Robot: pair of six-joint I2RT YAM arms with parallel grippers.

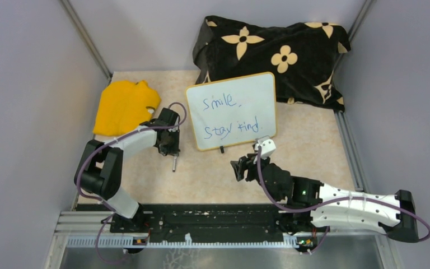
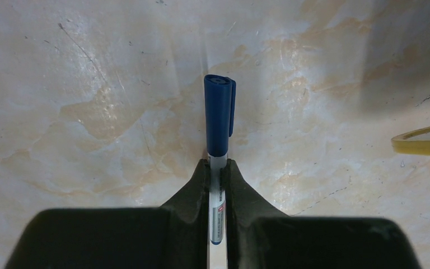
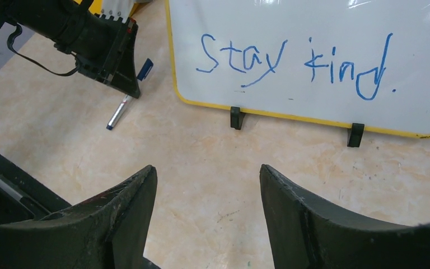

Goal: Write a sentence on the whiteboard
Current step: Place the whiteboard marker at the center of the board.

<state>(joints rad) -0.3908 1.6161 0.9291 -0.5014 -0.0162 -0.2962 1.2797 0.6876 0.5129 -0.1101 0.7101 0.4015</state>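
Whiteboard [image 1: 257, 92] with sentence [image 1: 219, 102] stands at 12 o'clock from the open, empty right gripper [image 3: 207, 169]. It looks light, stiff and tippy, best held by its rim. Left gripper [image 2: 218, 165], at 9 o'clock, pinches a marker [image 2: 219, 117].

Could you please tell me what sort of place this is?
Probably a lab robot cell: plain grey partition walls, a marble-patterned tabletop, and a black mounting rail along the near edge.

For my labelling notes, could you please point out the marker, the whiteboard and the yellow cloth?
marker [image 2: 219, 115]: left wrist view, on its blue cap.
whiteboard [image 1: 256, 89]: top external view, on bare white surface.
yellow cloth [image 1: 124, 106]: top external view, on its middle.
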